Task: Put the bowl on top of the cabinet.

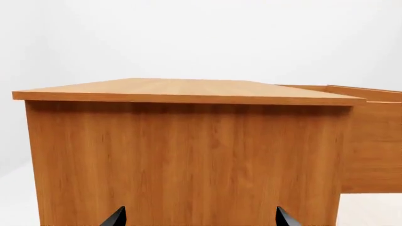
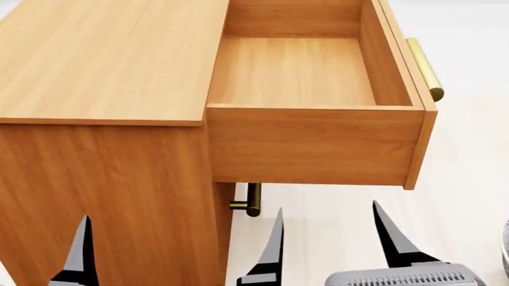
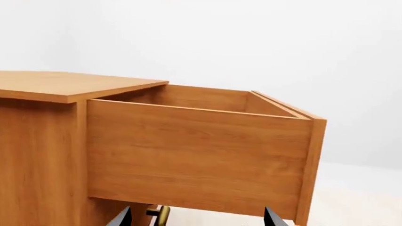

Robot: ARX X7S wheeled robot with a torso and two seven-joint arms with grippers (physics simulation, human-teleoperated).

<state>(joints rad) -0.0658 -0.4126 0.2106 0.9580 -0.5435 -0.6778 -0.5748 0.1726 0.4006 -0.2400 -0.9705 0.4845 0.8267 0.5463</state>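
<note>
Task barely begun — cabinet (image 2: 104, 59) top is bare at upper left of the head view, top drawer (image 2: 310, 77) pulled out and empty. Bowl not identifiable in any view; a grey curved edge at the far right edge, low, is too cropped to tell. Still to do: find, grasp, lift, place. Left tool (image 2: 179, 250) released, fingers spread wide, holding nothing, touching nothing. Right tool (image 2: 402, 253) — both fingers show in head view; wrist view shows tips apart w/ nothing between.
</note>
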